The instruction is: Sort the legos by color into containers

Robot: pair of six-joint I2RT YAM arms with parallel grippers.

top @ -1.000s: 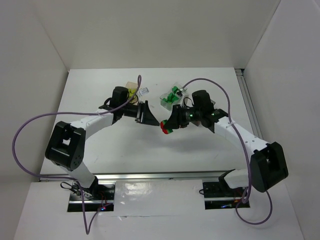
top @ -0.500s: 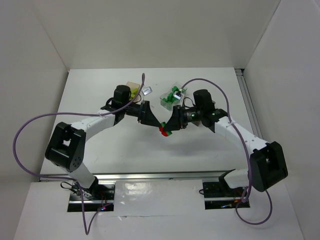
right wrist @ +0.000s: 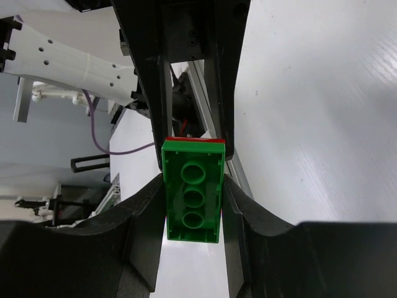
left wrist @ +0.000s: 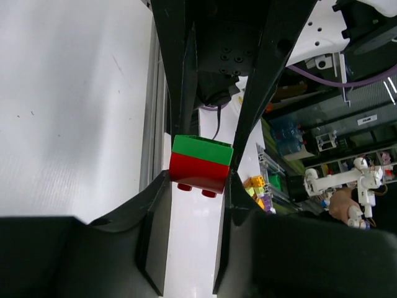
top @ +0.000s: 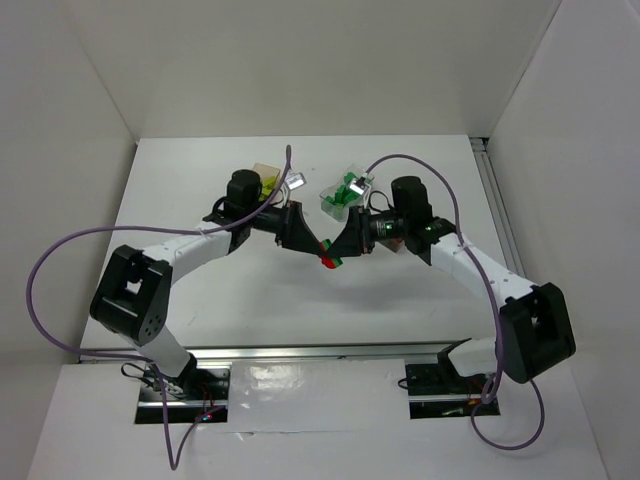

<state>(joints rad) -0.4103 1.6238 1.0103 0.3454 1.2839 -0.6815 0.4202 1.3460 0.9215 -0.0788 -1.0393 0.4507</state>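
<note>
Left fingers [left wrist: 155,236] clenched on small red plastic brick [left wrist: 197,172], right fingers [right wrist: 146,223] clenched on green plastic brick [right wrist: 193,198] stuck to it; pair held above white bench [top: 250,300], opposed grips apparently for pulling colours apart.

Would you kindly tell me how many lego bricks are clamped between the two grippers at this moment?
2: a green brick in the right gripper, and a red brick joined to it, in the left gripper. No other is visible between them.
</note>
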